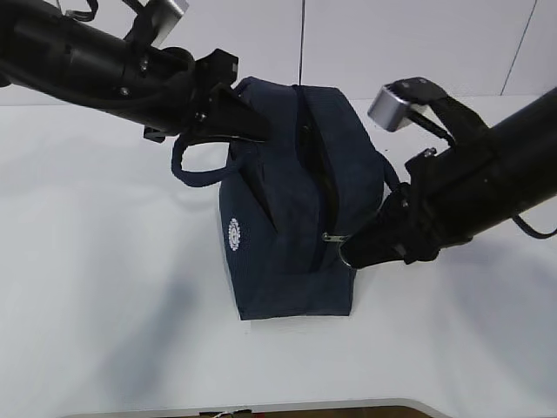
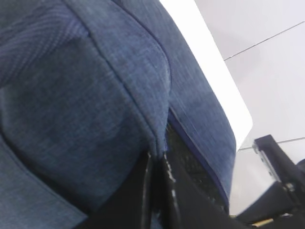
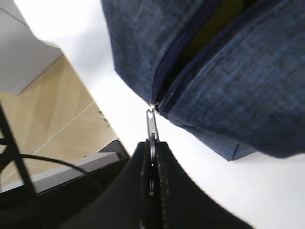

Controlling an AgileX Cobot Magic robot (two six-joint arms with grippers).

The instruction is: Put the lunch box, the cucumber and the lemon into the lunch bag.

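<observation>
The dark navy lunch bag (image 1: 287, 226) stands in the middle of the white table, its white round logo (image 1: 233, 233) facing left. Its top zipper gapes open down to the slider. My left gripper (image 1: 254, 129) is shut on a fold of the bag's fabric (image 2: 157, 143) at the top left, beside the zipper opening. My right gripper (image 1: 352, 252) is shut on the silver zipper pull (image 3: 151, 125) at the bag's near right corner. Through the zipper gap a yellowish-green patch (image 3: 214, 24) shows; I cannot tell what it is. The lunch box, the cucumber and the lemon are out of view.
A loop handle (image 1: 196, 174) hangs off the bag's left side. The white table (image 1: 104, 261) spreads to both sides of the bag, with its front edge (image 1: 261, 407) near the bottom. In the right wrist view, wooden floor (image 3: 57, 124) lies beyond the table edge.
</observation>
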